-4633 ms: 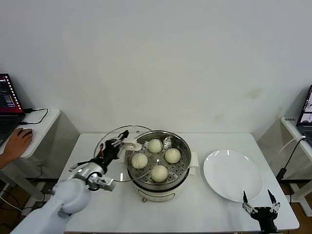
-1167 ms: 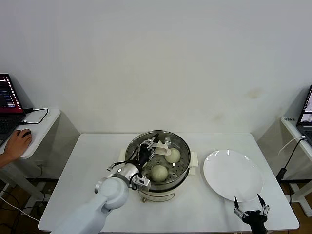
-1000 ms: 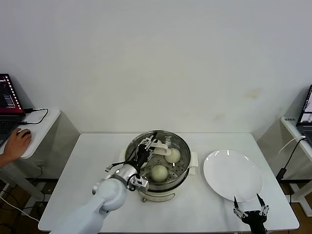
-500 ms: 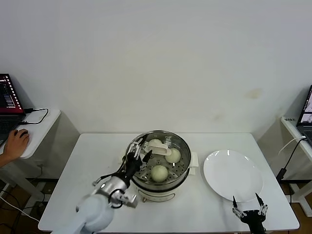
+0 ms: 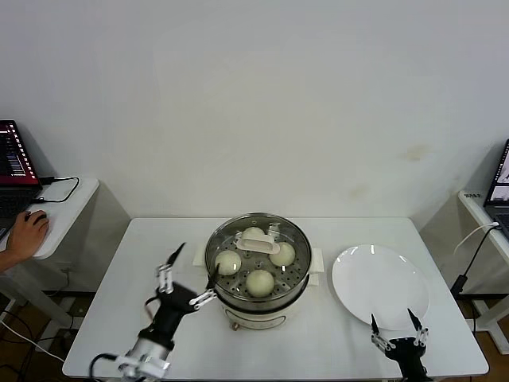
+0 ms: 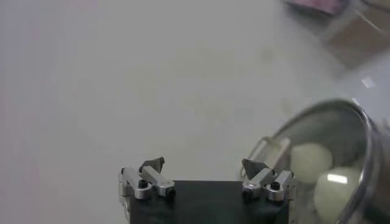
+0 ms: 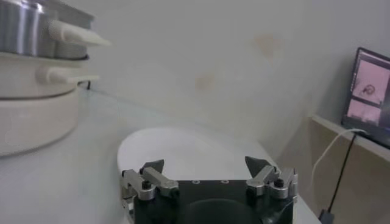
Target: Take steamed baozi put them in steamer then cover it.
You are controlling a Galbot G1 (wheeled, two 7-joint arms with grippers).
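Cover (image 5: pixel 256 244) on steamer (image 5: pixel 258 274); left tool (image 5: pixel 188 280) beside it, spread, empty

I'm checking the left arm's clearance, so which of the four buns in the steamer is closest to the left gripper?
The bun on the steamer's left side, just past the left gripper's open jaws. The other three lie farther back, front or right under the cover.
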